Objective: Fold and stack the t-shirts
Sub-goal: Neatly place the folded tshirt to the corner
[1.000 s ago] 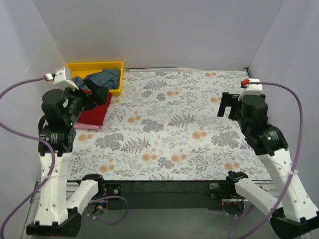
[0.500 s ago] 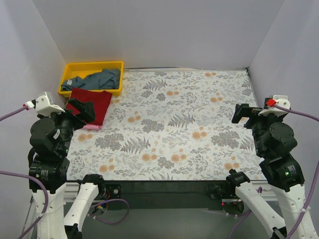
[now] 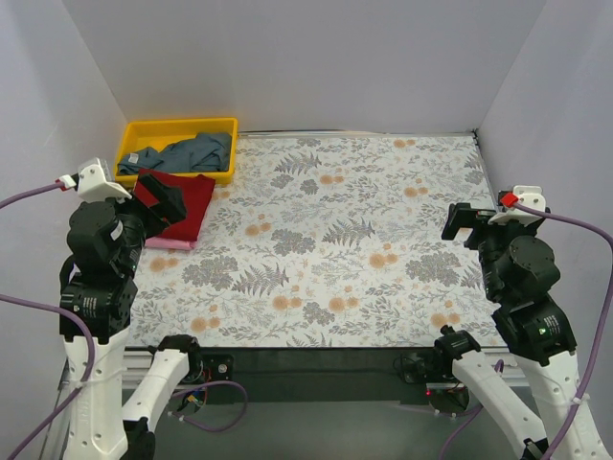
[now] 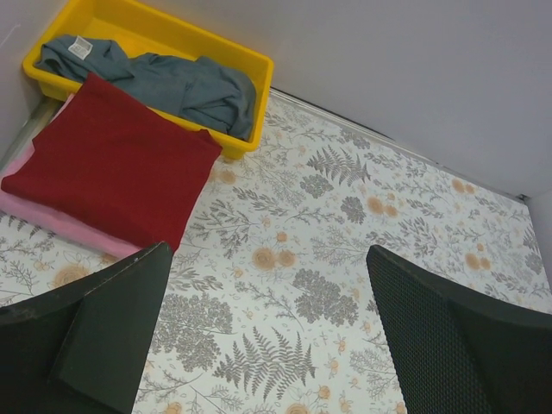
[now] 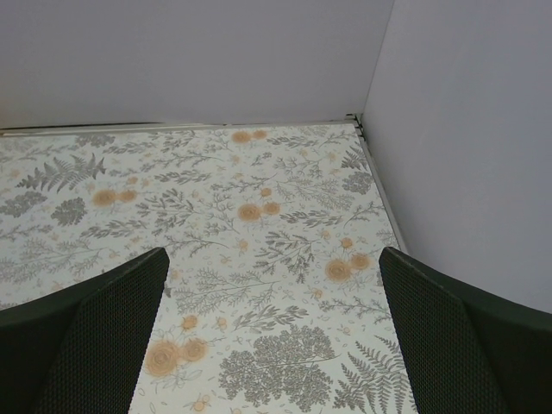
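A folded dark red t-shirt (image 3: 188,203) lies on a folded pink t-shirt (image 3: 165,243) at the table's left edge; both also show in the left wrist view, the red one (image 4: 112,164) over the pink one (image 4: 60,220). A crumpled blue-grey t-shirt (image 3: 192,153) lies in the yellow bin, also in the left wrist view (image 4: 172,82). My left gripper (image 3: 161,203) is open and empty, raised above the near edge of the stack. My right gripper (image 3: 464,222) is open and empty, raised over the table's right side.
The yellow plastic bin (image 3: 158,126) stands at the back left corner, against the stack's far edge. White walls close the back, left and right sides. The floral tablecloth (image 3: 335,240) covers the table; its right edge meets the wall (image 5: 379,181).
Both arms have drawn back from the table toward their bases, and the right one has risen. The left gripper is still over the stack area; the red shirt is partly hidden by it in the top view. Between the last frames they shifted only slightly.
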Controlling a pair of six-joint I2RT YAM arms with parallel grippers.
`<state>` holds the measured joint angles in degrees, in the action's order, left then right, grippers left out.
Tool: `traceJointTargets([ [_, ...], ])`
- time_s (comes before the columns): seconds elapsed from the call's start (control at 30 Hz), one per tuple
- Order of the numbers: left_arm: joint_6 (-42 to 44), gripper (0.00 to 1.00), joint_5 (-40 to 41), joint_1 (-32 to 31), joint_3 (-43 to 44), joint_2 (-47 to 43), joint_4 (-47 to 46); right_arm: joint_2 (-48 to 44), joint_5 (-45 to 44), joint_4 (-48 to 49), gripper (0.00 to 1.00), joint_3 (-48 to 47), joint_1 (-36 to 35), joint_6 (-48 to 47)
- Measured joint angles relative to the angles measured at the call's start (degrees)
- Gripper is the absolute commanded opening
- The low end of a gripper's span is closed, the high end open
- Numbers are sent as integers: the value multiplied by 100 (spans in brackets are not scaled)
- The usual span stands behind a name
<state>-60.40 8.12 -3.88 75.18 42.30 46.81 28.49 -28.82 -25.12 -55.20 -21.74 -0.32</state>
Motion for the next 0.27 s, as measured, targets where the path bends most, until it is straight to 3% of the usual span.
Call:
traceJointTargets([
  [0.27, 20, 89, 0, -26, 0, 63, 2, 0, -2, 96, 98, 0, -2, -85],
])
